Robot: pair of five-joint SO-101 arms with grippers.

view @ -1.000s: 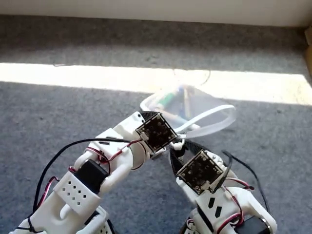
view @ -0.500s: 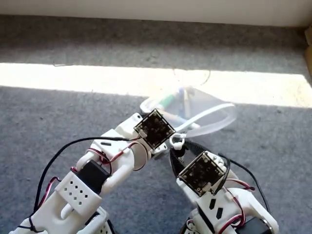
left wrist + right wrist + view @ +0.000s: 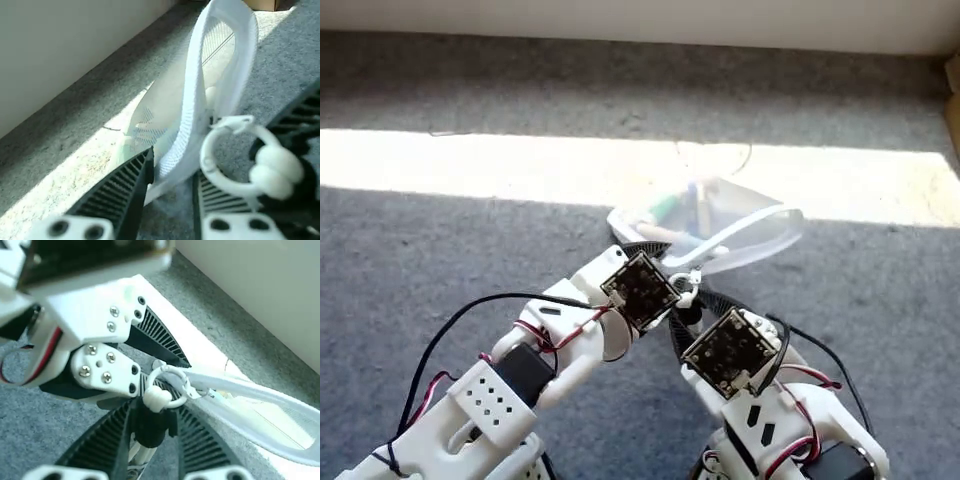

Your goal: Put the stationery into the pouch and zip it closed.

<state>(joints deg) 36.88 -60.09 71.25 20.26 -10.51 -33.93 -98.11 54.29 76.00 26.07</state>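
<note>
No readable text, no labels, brand marks, numbers or signs legible on the pouch [image 3: 745, 235], left arm [image 3: 535, 365], right arm [image 3: 790, 415]

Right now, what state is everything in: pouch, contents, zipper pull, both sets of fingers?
Clear mesh pouch with white zipper: open, unzipped.
Stationery: inside the pouch.
White ring-and-bead zipper pull: gripped.
Left fingers: closing on pouch's edge.
Right fingers: shut on zipper pull.
</note>
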